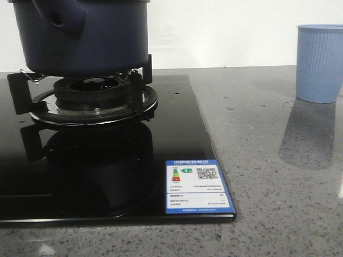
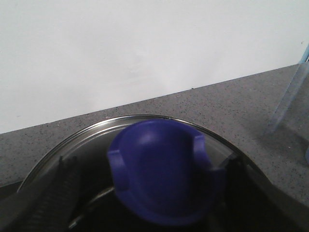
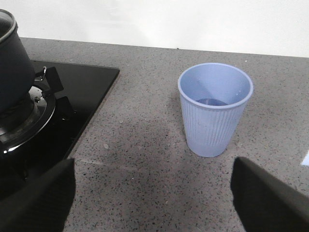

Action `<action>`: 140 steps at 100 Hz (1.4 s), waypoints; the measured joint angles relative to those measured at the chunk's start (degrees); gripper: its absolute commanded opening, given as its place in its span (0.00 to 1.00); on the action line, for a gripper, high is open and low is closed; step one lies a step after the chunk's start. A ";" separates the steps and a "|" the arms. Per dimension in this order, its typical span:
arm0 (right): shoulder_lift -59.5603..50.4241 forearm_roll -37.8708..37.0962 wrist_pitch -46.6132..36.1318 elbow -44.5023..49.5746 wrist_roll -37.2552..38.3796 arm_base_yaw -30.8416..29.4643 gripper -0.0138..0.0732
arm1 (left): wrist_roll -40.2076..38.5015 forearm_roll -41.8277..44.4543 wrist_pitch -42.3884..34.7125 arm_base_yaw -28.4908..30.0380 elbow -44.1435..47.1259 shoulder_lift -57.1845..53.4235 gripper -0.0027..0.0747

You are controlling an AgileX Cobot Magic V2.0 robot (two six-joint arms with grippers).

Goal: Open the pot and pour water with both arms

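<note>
The dark navy pot point(image 1: 80, 37) sits on the gas burner point(image 1: 91, 96), its stubby side knob point(image 1: 59, 21) facing the front view. In the right wrist view the pot point(image 3: 12, 67) carries a glass lid point(image 3: 5, 21). The lid's metal rim point(image 2: 145, 117) and blue top knob point(image 2: 164, 169) fill the left wrist view. My left gripper point(image 2: 145, 193) straddles that knob; its ribbed finger point(image 2: 50, 203) stands a little off the knob, so it is open. My right gripper point(image 3: 152, 198) hangs open over the bare counter, short of the pale blue ribbed cup point(image 3: 215, 108).
The burner sits in a glossy black cooktop point(image 1: 107, 176) with a blue label point(image 1: 197, 186) at its front right corner. The cup point(image 1: 320, 63) stands upright on the grey speckled counter point(image 1: 268, 160), right of the cooktop. A white wall runs behind.
</note>
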 measured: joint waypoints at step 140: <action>9.13 -3.58 -12.97 5.99 -0.11 0.00 0.82 | 0.00 0.00 1.20 3.83 -2.81 -8.40 0.51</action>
